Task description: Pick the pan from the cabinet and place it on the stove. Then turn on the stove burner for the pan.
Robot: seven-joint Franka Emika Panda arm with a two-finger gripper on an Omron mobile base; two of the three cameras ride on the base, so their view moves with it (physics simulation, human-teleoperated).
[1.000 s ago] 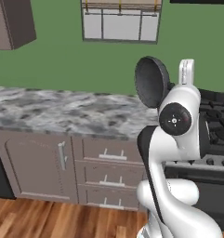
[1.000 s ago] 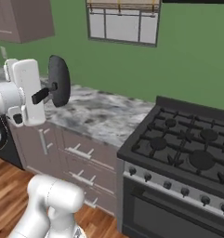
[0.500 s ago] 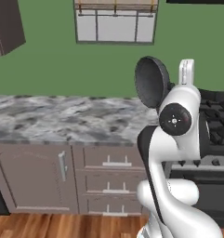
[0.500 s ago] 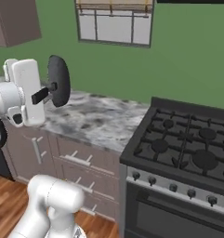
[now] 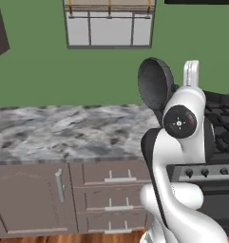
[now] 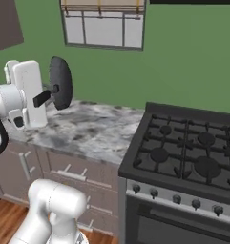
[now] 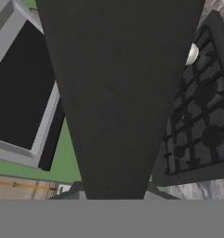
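The pan (image 5: 155, 83) hangs in the air over the counter, tipped on edge with its round dark face upright. Seen from the right base view, the pan (image 6: 60, 83) sticks out from my gripper (image 6: 40, 98), which is shut on its thin dark handle. That handle (image 7: 118, 93) runs broad and dark up the middle of the hand view. The black stove (image 6: 135, 164) stands to the right, apart from the pan, with burners (image 6: 159, 154) under iron grates and a row of front knobs (image 6: 176, 198). A corner of the cabinet (image 6: 4, 24) shows at the upper left.
A grey marbled counter (image 5: 59, 133) runs left of the stove (image 5: 220, 118), with mauve drawers and a door (image 5: 111, 190) below. A window (image 5: 109, 23) sits in the green wall behind. In the hand view a black panel in a grey frame (image 7: 16, 93) lies left of the handle.
Both base views have moved closer to the counter and turned to the right, so the cabinet is nearly out of view and the stove is closer. The arm holds the pan in the same pose.
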